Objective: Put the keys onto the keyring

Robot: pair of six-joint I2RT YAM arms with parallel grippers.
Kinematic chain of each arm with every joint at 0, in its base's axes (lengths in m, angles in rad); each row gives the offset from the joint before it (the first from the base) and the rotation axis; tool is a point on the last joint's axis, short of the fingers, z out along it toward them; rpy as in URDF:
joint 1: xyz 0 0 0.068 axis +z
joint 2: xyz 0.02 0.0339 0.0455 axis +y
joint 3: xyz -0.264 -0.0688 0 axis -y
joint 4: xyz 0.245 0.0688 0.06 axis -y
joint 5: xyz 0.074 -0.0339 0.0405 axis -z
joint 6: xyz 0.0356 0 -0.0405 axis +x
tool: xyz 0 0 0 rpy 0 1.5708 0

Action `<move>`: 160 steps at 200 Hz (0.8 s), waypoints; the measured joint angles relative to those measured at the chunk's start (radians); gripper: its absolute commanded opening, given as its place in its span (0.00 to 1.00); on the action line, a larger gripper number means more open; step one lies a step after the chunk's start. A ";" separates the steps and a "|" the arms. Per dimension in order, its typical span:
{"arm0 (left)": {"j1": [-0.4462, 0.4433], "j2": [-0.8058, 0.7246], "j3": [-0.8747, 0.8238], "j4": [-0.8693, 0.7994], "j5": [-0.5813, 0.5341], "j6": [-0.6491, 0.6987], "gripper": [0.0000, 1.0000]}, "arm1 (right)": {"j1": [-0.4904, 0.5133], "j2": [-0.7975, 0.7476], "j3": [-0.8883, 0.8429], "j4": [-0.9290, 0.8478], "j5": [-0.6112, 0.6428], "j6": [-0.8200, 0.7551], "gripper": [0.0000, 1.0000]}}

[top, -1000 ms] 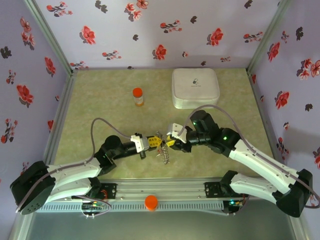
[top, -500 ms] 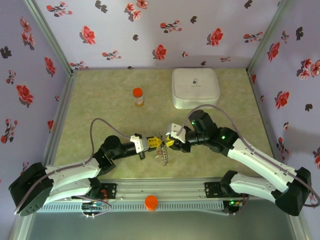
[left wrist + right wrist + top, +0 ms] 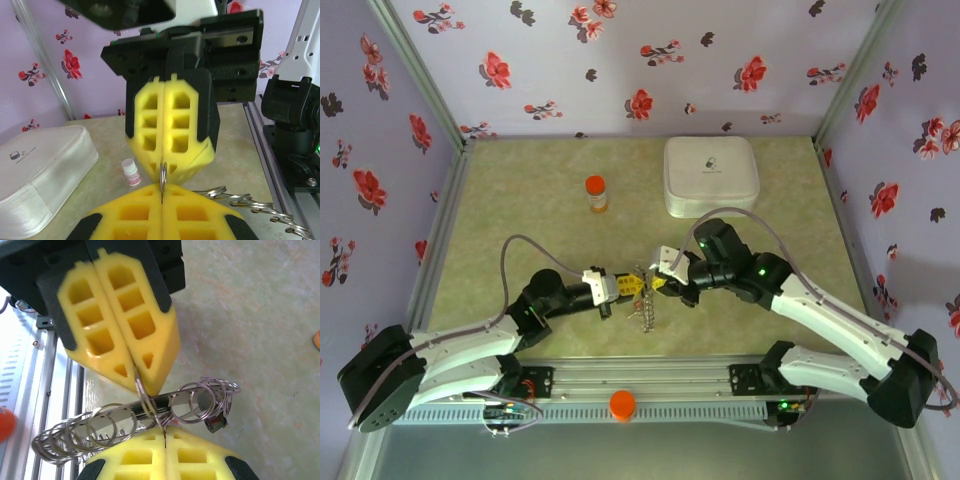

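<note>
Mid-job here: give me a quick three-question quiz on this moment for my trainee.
1. True or false: in the top view, the orange bottle stands left of the white case.
2. Multiple choice: the jaws of the left gripper are A) wide open; B) shut on a thin metal ring; C) shut on the bottle.
3. Short answer: what else pinches that ring, tip to tip with the left gripper?

Key: 1 true. 2 B. 3 the right gripper, its jaws also shut.
</note>
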 measured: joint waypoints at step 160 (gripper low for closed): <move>0.000 -0.005 0.003 -0.010 0.008 0.000 0.00 | -0.002 -0.032 -0.008 0.072 -0.072 0.008 0.17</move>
